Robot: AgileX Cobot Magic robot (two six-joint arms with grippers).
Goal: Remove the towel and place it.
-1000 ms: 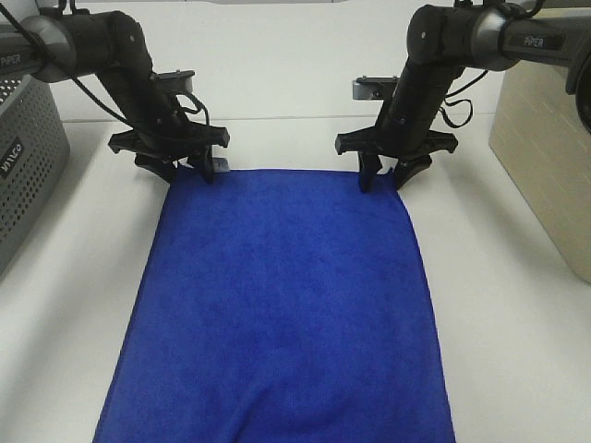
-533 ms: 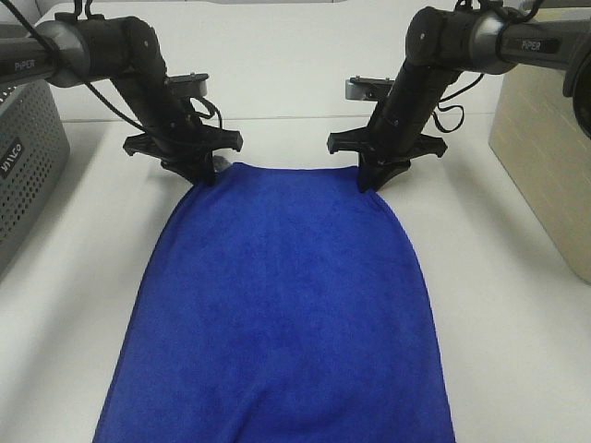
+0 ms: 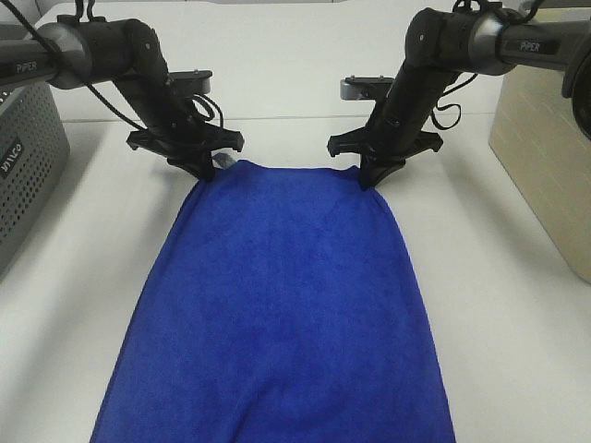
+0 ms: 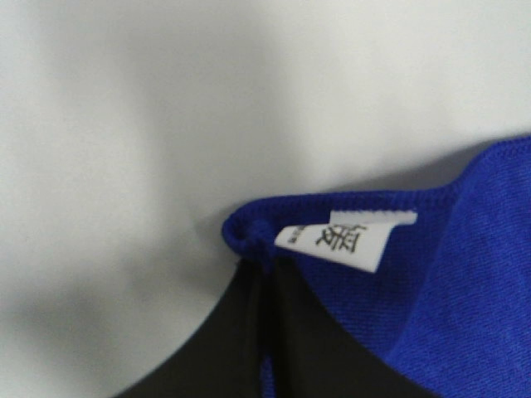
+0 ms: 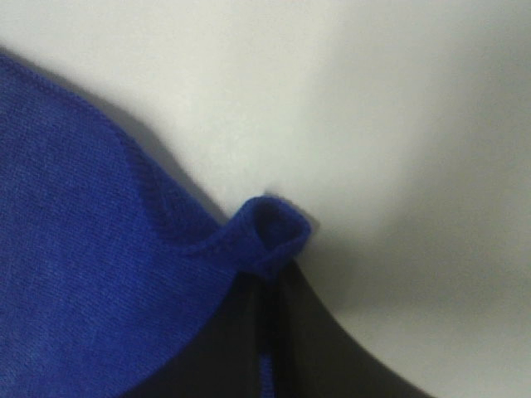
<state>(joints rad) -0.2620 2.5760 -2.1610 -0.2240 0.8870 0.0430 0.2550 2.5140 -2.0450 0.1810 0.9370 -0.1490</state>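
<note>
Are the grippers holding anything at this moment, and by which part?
Both hold the towel: the left gripper pinches the far corner beside the tag, the right gripper the other far corner.

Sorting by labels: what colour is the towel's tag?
Tag is white with dark print; best in the left wrist view.

Two matte black arms, the left arm [image 3: 102, 46] and the right arm [image 3: 452, 37], are built of rounded tubular links. White "PIPER" lettering [image 3: 534, 43] sits well behind each end effector. Loose black cables [image 3: 452, 111] loop just above the left end effector [image 3: 205, 172] and right end effector [image 3: 369, 175]. A wide black crossbar [image 3: 383, 143] tops each one's dark fingers [image 4: 241, 332].
</note>
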